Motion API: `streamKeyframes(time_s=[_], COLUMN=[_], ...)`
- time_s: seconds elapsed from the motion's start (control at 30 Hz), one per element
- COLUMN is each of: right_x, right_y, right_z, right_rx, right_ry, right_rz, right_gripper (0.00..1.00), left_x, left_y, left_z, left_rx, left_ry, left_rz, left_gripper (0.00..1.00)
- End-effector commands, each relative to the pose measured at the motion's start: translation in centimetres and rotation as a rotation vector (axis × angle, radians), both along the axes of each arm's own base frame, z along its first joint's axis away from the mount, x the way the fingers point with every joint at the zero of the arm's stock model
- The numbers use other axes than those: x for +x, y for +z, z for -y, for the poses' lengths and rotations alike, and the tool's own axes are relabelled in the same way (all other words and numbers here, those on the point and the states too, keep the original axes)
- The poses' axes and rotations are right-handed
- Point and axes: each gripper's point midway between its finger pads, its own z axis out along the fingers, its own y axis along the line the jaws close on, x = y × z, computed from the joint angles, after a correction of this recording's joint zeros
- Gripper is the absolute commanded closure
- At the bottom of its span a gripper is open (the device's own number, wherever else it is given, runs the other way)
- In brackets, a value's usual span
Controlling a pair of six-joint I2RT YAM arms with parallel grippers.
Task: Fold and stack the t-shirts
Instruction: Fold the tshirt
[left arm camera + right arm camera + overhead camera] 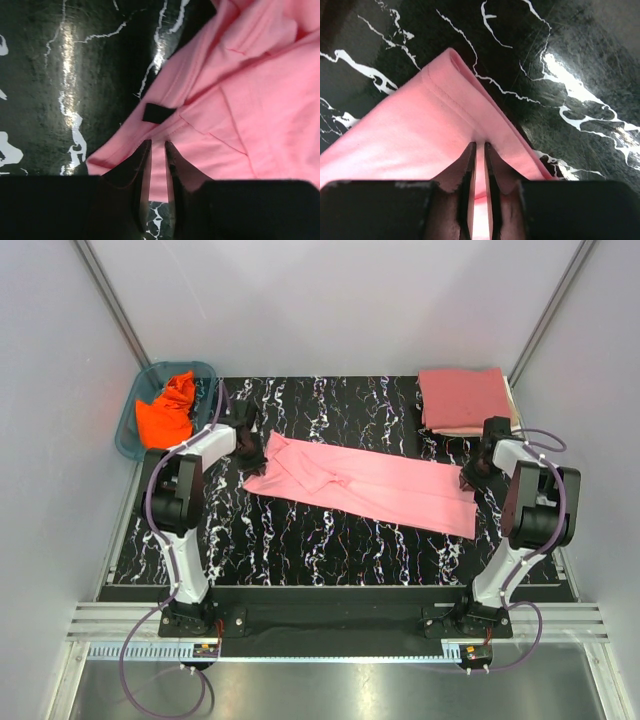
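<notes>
Across the middle of the black marbled table (300, 550) we find the light pink t-shirt (365, 485), folded lengthwise into a long narrow band.

- Axis: the band runs left to right, slightly skewed. Its left end lies farther back and its right end nearer.
- Left gripper (157, 146): at the band's left end, jaws drawn almost together just over pink cloth at the edge. A small black tag (159, 113) sits just beyond the tips. The cloth here is rumpled, with overlapping layers.
- Right gripper (480, 147): at the right end, jaws a thin slit with pink fabric between them, close to a rolled corner of the hem.
- Relation: the shirt lies wholly between the two grippers. Each arm is at its own end, and neither is nearer the middle.

We judge the coming fold must cross the long axis, one end carried along the band toward the other. The flat right end looks easier to carry than the bunched left.

Elsewhere, a folded rose-red shirt (462, 395) rests on a cream shirt (470, 430) at far right, close behind the right arm. The orange shirt (165, 415) lies crumpled in the teal basket (128, 430) at far left.
</notes>
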Motion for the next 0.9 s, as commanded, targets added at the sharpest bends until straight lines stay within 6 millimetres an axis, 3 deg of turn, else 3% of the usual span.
streamKeyframes(time_s=[0.0, 0.03, 0.17, 0.2, 0.3, 0.33, 0.4, 0.47, 0.5, 0.57, 0.6, 0.63, 0.7, 0.73, 0.77, 0.83, 0.87], right_x=[-0.3, -0.1, 0.8, 1.3, 2.7, 3.4, 3.8, 5.0, 5.0, 5.8, 5.6, 6.4, 7.0, 7.2, 7.6, 8.0, 8.4], right_y=[2.6, 3.4, 7.5, 8.7, 10.6, 11.2, 10.9, 10.5, 10.5, 11.8, 11.7, 13.0, 12.8, 14.0, 13.3, 14.1, 13.1], right_z=[0.4, 0.0, -1.2, -1.8, -6.4, -7.8, -13.1, -16.7, -19.6, -23.5, -27.1, -28.7, -31.3, -33.4, -34.4, -36.7, -37.5], right_rx=[-0.026, -0.01, 0.032, 0.05, 0.154, 0.168, 0.21, 0.27, 0.303, 0.382, 0.452, 0.476, 0.513, 0.54, 0.557, 0.618, 0.639], right_ry=[0.011, 0.03, 0.064, 0.08, 0.203, 0.239, 0.363, 0.427, 0.49, 0.587, 0.68, 0.718, 0.761, 0.804, 0.823, 0.865, 0.878], right_rz=[0.043, 0.069, 0.195, 0.242, 0.324, 0.343, 0.331, 0.339, 0.347, 0.398, 0.406, 0.444, 0.448, 0.476, 0.477, 0.497, 0.495], right_gripper=[0.81, 0.8, 0.76, 0.76, 0.76, 0.76, 0.8, 0.87, 0.95, 1.0, 1.0, 1.0, 1.0, 1.0, 1.0, 1.0, 1.0], left_x=[2.2, 2.5, 5.2, 5.3, 6.8, 7.9, 8.8, 10.4, 10.9, 11.4, 11.5, 11.9, 12.1, 12.6, 12.4, 13.0, 13.1], left_y=[0.0, -0.7, -0.1, -0.8, -1.4, -0.6, -0.1, 2.4, 4.1, 6.5, 8.1, 9.1, 10.6, 11.3, 11.6, 11.3, 11.0], left_z=[-1.3, -1.6, -1.9, -2.2, -3.6, -3.9, -4.2, -3.6, -3.4, -2.7, -2.6, -2.6, -1.7, -1.0, 0.8, 2.4, 3.1], left_rx=[0.08, 0.095, 0.085, 0.091, 0.1, 0.098, 0.082, 0.051, 0.037, 0.001, -0.005, -0.013, -0.057, -0.09, -0.174, -0.25, -0.26], left_ry=[0.039, 0.038, 0.037, 0.036, 0.054, 0.05, 0.046, 0.01, 0.004, -0.011, -0.006, 0.005, -0.017, -0.028, -0.077, -0.106, -0.119], left_rz=[0.057, 0.043, 0.058, 0.04, 0.026, 0.049, 0.056, 0.118, 0.153, 0.201, 0.231, 0.253, 0.283, 0.304, 0.305, 0.308, 0.304], left_gripper=[0.78, 0.78, 0.78, 0.78, 0.79, 0.79, 0.79, 0.77, 0.77, 0.77, 0.76, 0.76, 0.76, 0.75, 0.75, 0.75, 0.76])
